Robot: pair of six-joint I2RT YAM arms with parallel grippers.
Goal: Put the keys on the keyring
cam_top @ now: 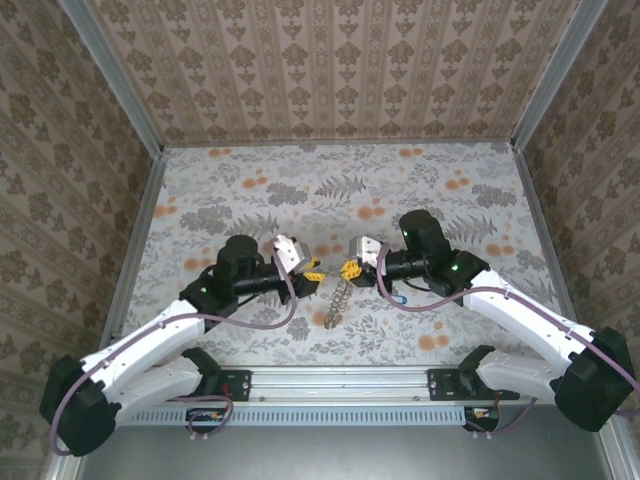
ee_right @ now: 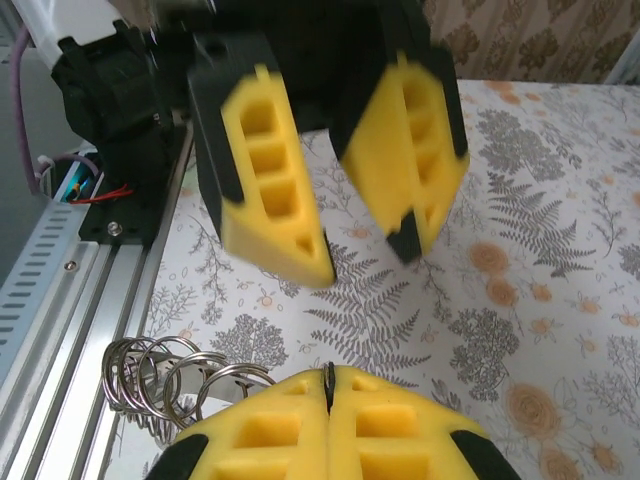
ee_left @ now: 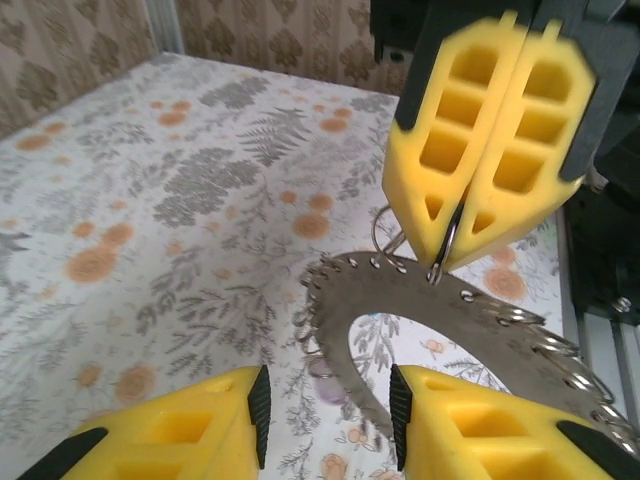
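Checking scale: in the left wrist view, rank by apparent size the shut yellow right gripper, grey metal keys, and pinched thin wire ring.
1. right gripper and keys: alike, keys cropped, unranked.
2. wire ring: smallest.

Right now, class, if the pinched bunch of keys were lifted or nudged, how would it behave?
Probably stiff: the keys trail from the right gripper as a rigid curved band, so they would likely swing as one piece. Possibly slippery: the shut fingers pinch only a thin bare-metal ring. Likely to shift and jangle, since many small rings hang loosely on it.
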